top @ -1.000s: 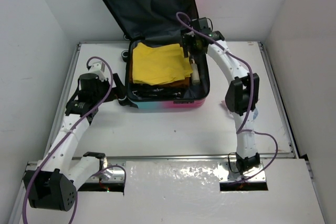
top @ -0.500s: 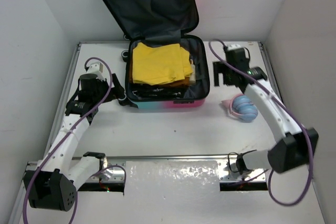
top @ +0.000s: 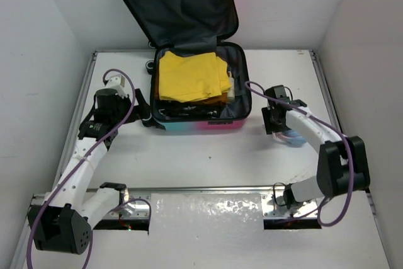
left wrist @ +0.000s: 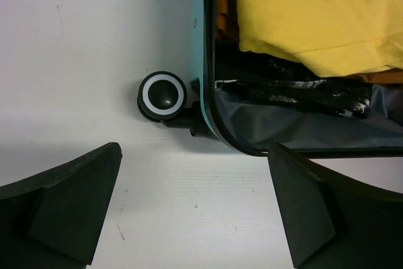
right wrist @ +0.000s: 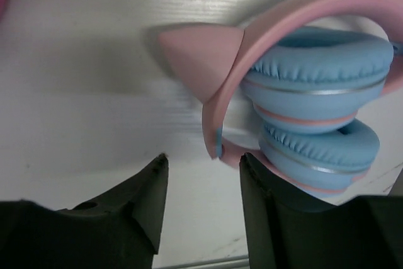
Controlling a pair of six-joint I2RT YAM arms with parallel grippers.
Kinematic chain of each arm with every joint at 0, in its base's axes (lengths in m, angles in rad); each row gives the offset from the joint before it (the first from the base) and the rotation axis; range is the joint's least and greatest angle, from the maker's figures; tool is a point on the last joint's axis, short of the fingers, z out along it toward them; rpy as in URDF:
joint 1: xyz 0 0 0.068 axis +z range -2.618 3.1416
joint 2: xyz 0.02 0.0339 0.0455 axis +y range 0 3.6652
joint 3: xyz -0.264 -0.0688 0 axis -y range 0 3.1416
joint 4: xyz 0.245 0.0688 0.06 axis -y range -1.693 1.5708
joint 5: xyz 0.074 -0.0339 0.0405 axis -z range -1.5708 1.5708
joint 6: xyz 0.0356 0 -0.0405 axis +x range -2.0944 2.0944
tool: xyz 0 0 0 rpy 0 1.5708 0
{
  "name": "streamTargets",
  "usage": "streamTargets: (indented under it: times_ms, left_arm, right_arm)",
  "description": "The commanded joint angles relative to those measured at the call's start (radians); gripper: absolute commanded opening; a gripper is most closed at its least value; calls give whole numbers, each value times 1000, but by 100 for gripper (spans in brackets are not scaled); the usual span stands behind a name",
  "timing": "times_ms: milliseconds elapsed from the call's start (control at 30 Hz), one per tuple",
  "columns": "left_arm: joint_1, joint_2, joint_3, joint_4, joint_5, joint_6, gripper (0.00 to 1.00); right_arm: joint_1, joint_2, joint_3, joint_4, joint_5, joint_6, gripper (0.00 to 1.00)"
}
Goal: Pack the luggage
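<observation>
The luggage (top: pixel 201 125) lies open at the table's back, its lid (top: pixel 176 4) propped against the wall, and a yellow cloth (top: pixel 189 77) lies folded inside. Pink and blue cat-ear headphones (top: pixel 293 137) sit on the table to its right. My right gripper (top: pixel 277 124) is low at their left side. In the right wrist view its jaws (right wrist: pixel 204 159) are half open, the pink headband end (right wrist: pixel 217 137) just ahead between them, close to the right finger. My left gripper (top: pixel 141 110) stands open by the luggage's near-left corner and wheel (left wrist: pixel 162 94), holding nothing.
A white bottle (top: pixel 232 86) lies along the luggage's right inner side. Dark clothing (left wrist: pixel 296 89) shows under the yellow cloth. White walls close in the table on both sides. A metal rail (top: pixel 208 188) runs along the near edge.
The right arm swung from over the luggage out to the right and came down at the headphones, which had been hidden behind it; its jaws have narrowed. The left arm stayed still.
</observation>
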Motion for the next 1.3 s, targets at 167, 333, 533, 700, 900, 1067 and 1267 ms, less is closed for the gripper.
streamTargets:
  times_ms: [167,333,533,700,900,1067,1267]
  left_arm:
    - [-16,7,10,29,37,9,100]
    - [-19,8,9,28,33,10,100]
    - [-19,13,9,29,33,13,100]
    - [-19,17,12,26,24,14,100]
    - [-16,5,18,24,-13,5,100]
    - [-8,-18,17,24,-59,-9,100]
    - [4,-21,17,24,-59,-10,100]
  right_arm:
    - [-27,144,52,145,66,-31,41]
    - [-33,184,32,174,53,-31,30]
    - [-32,189,7,200,-4,-37,0]
    - [26,-47,-13,264,-49,-54,0]
    - [252,-244,65,346,-30,-72,0]
    - [356,-208,120,456,-70,-69,0]
    - [456,-36,163,651,-39,-46,0]
